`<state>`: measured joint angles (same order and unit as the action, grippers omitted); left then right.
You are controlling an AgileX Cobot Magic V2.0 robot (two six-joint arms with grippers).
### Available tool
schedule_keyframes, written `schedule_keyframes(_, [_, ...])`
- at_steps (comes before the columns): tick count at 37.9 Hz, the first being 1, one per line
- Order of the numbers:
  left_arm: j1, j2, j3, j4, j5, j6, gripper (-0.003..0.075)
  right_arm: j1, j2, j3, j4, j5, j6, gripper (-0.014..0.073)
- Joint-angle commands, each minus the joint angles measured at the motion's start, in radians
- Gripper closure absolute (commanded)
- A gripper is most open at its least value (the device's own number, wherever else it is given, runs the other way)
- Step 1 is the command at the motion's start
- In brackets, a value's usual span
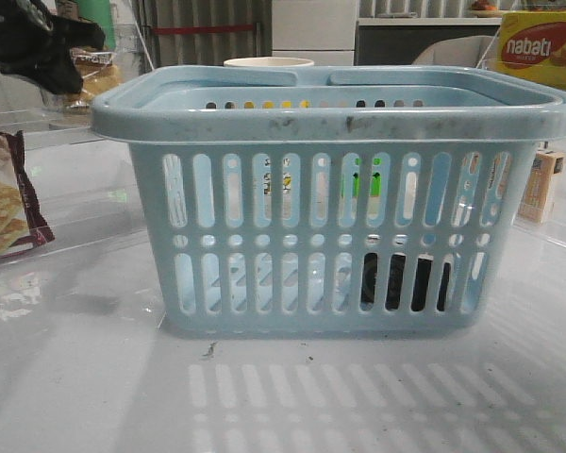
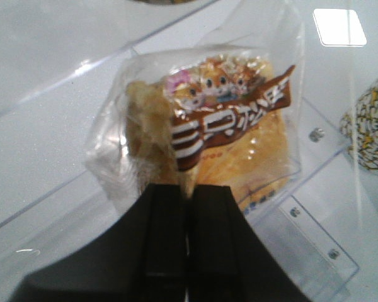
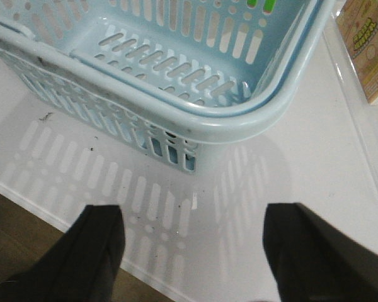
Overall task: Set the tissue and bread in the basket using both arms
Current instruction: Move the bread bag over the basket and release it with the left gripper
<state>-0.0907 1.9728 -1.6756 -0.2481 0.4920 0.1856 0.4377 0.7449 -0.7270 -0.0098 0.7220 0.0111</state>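
This looks like a robot test room or lab — a glossy white table (image 1: 75,377) carries packaged snacks: a cracker packet (image 1: 5,198), a yellow Nabati box (image 1: 540,47), a small carton (image 1: 545,184). Clear acrylic panels (image 2: 302,251) — screwed together — stand around, with grey cabinets (image 1: 311,28) behind.

one large light blue slotted plastic basket (image 1: 335,222) at centre frame. one golden-brown bread in clear wrapper (image 2: 223,135). one flat maroon-edged cracker packet (image 1: 5,193) at left edge. one yellow nabati box (image 1: 538,47) at upper right. one small tan carton (image 1: 540,184) at right edge.
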Motion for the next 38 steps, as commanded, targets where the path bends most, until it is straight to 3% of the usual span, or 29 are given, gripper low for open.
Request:
schedule_keyframes(1, [-0.011, -0.155, -0.033, -0.015, -0.026, 0.003, 0.0629, -0.006, -0.007, -0.027, -0.016, -0.066, -0.001, 0.0025])
schedule_keyframes(9, [-0.087, -0.356, -0.033, -0.015, 0.144, 0.087, 0.0629, -0.006, -0.007, -0.027, -0.016, -0.066, -0.001, 0.0025])
schedule_keyframes(15, [-0.268, -0.395, -0.031, -0.015, 0.319, 0.158, 0.0629, -0.006, -0.007, -0.027, -0.016, -0.066, -0.001, 0.0025])
schedule_keyframes(23, [-0.481, -0.297, -0.031, -0.015, 0.349, 0.161, 0.0629, -0.006, -0.007, -0.027, -0.016, -0.066, -0.001, 0.0025])
schedule_keyframes(26, [-0.51, -0.236, -0.031, -0.015, 0.352, 0.161, 0.0542, -0.006, -0.007, -0.027, -0.016, -0.066, -0.001, 0.0025])
schedule_keyframes(30, [-0.514, -0.211, -0.033, -0.019, 0.357, 0.161, 0.0303, -0.006, -0.007, -0.027, -0.016, -0.066, -0.001, 0.0025])
schedule_keyframes(38, [-0.512, -0.401, 0.032, -0.017, 0.403, 0.161, 0.0285, -0.006, -0.007, -0.027, -0.016, -0.066, -0.001, 0.0025])
